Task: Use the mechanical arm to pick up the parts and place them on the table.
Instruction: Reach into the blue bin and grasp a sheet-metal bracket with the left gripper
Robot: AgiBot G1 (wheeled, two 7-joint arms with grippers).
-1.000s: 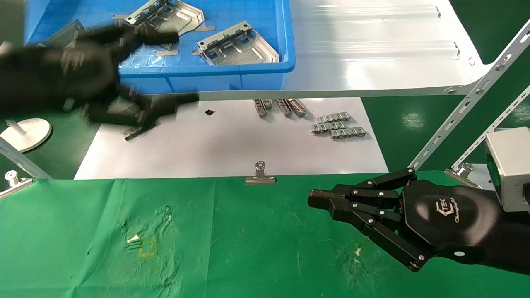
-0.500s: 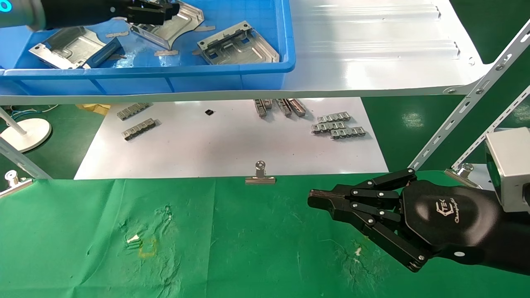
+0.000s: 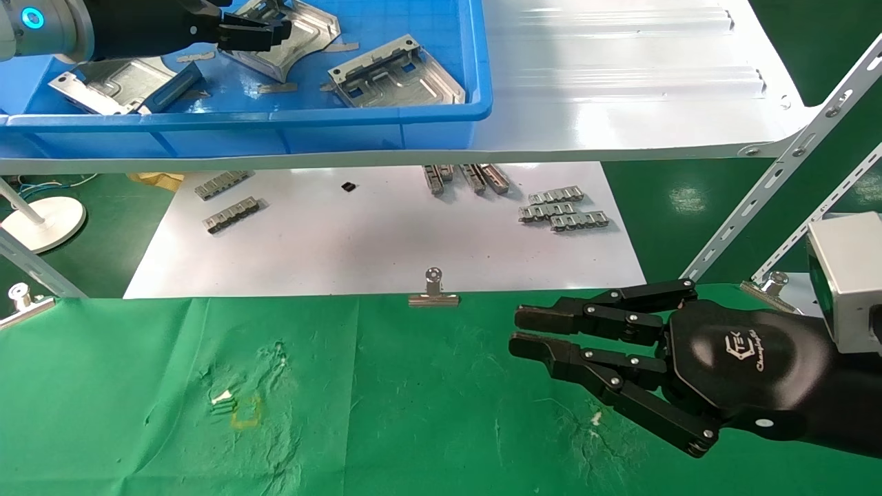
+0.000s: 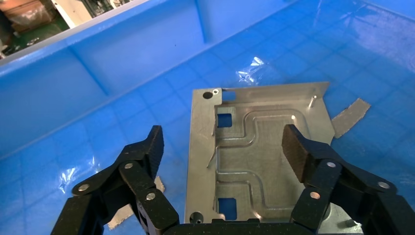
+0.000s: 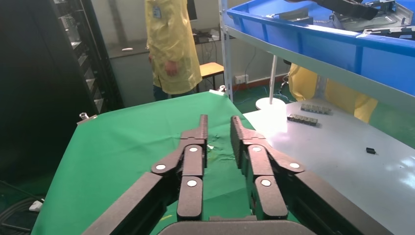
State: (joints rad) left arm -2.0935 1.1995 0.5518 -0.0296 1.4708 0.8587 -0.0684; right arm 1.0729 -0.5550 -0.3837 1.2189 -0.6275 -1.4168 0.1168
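Three silver-grey parts lie in a blue bin: one at the left (image 3: 120,79), one at the back (image 3: 310,31) and one at the right (image 3: 396,76). My left gripper (image 3: 265,34) reaches into the bin and hovers over the back part. In the left wrist view the left gripper (image 4: 225,149) is open, its pads on either side of that part (image 4: 254,147) without touching it. My right gripper (image 3: 521,332) hovers well above the green table (image 3: 413,413), fingers slightly apart and holding nothing. The right wrist view shows the right gripper (image 5: 219,122) with a narrow gap.
The blue bin (image 3: 275,117) sits on a glossy white shelf (image 3: 620,83). Below lies a white board (image 3: 386,241) with link strips (image 3: 565,210). A binder clip (image 3: 433,293) holds the cloth edge. Slanted metal struts (image 3: 778,165) rise at the right. A person in yellow (image 5: 171,44) stands beyond the table.
My left arm has swung across and slightly down from in front of the shelf into the bin and settled over the back part. The right gripper's fingers have parted slightly.
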